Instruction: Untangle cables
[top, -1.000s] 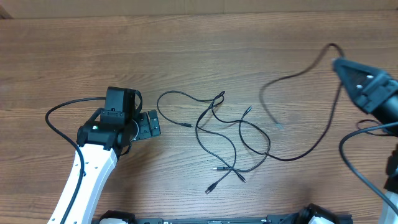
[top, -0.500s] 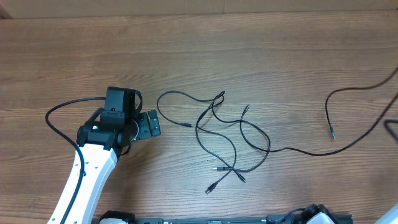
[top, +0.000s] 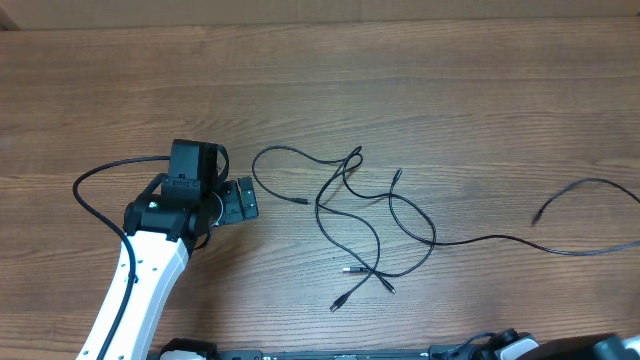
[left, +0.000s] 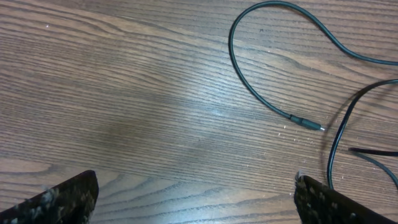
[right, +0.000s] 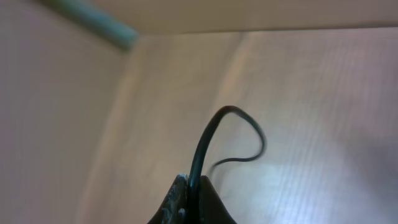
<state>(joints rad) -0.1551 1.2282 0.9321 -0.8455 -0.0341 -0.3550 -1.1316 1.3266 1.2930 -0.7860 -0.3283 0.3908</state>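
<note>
One cable (top: 500, 238) has been dragged toward the right edge of the table (top: 320, 80), pinched in the right end effector (right: 189, 186), partly freeing it from the tangle (top: 360, 215); the left end effector (top: 240, 200) is held spread.

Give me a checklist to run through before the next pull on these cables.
1. Right gripper shut on a cable: ok.
2. Left gripper open and empty: ok.
3. Long cable clear of the tangle: not ok, it runs into the loops.
4. Loose plug lying free on the table ahead of the left gripper: ok.
5. Right gripper's place over the table: cannot tell, it is outside the overhead view.
</note>
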